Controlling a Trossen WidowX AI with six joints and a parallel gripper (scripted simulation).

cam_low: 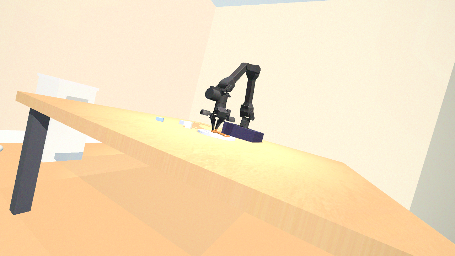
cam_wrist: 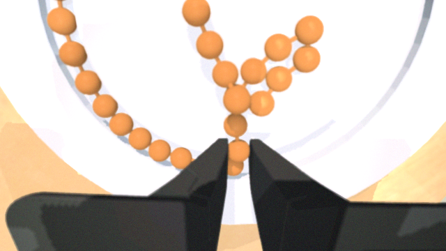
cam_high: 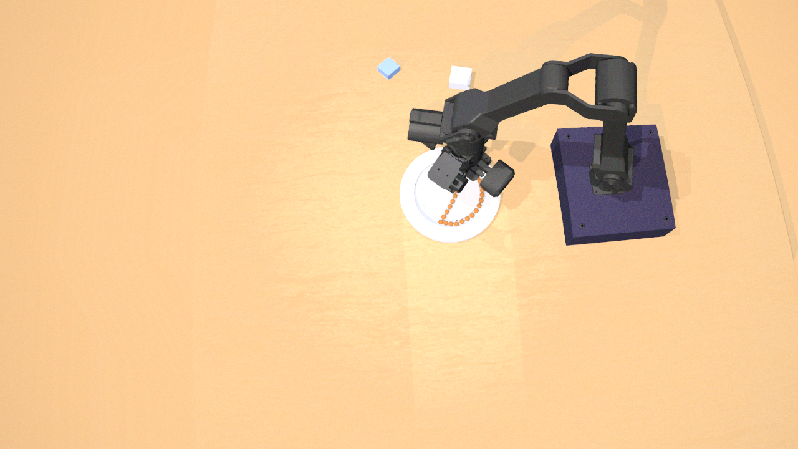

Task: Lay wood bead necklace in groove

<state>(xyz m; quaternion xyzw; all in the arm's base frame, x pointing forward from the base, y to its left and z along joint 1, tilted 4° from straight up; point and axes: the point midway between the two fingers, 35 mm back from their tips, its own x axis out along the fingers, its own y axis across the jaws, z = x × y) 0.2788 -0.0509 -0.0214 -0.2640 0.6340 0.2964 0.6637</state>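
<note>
The orange wood bead necklace [cam_high: 475, 210] [cam_low: 225, 134] [cam_wrist: 88, 82] lies on the white round bead board [cam_high: 407, 192] [cam_low: 201, 131] [cam_wrist: 31, 97]. In the wrist view one run of beads curves along the groove at the left and bottom. Another run crosses the middle, and a narrow folded loop points to the upper right; the groove on the right shows no beads. My gripper [cam_low: 215, 129] [cam_wrist: 239, 146] is low over the groove, shut on a bead of the necklace where the chain turns inward. The arm hides this spot in the top view.
A light blue block [cam_high: 388, 67] [cam_low: 159, 118] and a white block [cam_high: 460, 77] [cam_low: 188, 124] rest on the table beyond the board. The dark purple arm base [cam_high: 613, 214] [cam_low: 243, 132] stands to the right of the board.
</note>
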